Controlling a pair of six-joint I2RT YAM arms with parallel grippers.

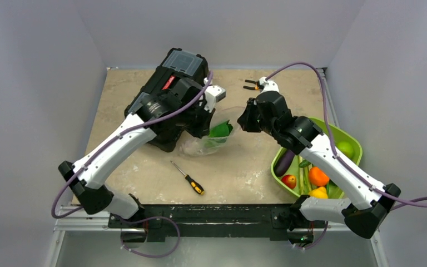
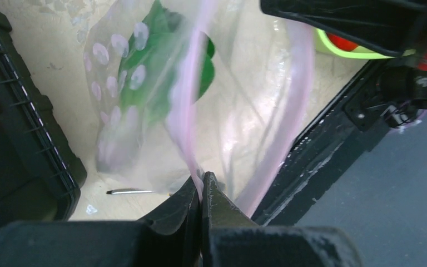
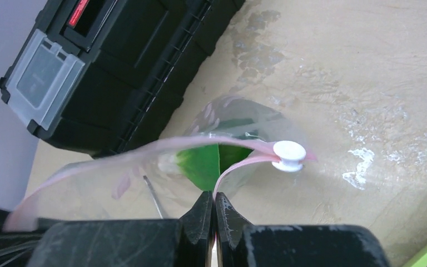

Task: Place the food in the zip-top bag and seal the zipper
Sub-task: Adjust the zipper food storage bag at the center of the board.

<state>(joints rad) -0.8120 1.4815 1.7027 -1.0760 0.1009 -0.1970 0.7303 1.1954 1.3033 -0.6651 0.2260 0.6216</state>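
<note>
Near right base: most of the food (image 1: 318, 176) sits in the bowl (image 1: 351, 136), so loading has barely started. Mid-table: zip-top bag (image 1: 208, 142) holds one leafy green (image 1: 220, 130), maybe more; the film blurs it. Both arms reach forward, left gripper (image 2: 201, 178) and right gripper (image 3: 215, 197) each clenched on a zipper (image 3: 161, 146) lip, mouth spread, unsealed. Toolbox (image 1: 172, 89) behind.

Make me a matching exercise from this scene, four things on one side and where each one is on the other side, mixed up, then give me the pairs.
Things
1. screwdriver
2. leafy green
3. orange fruit
4. left pincer

Places
A. in the lime-green bowl
B. shut on the pink zipper
C. inside the clear bag
D. lying by itself on the table

Pairs: 1-D, 2-C, 3-A, 4-B
</note>
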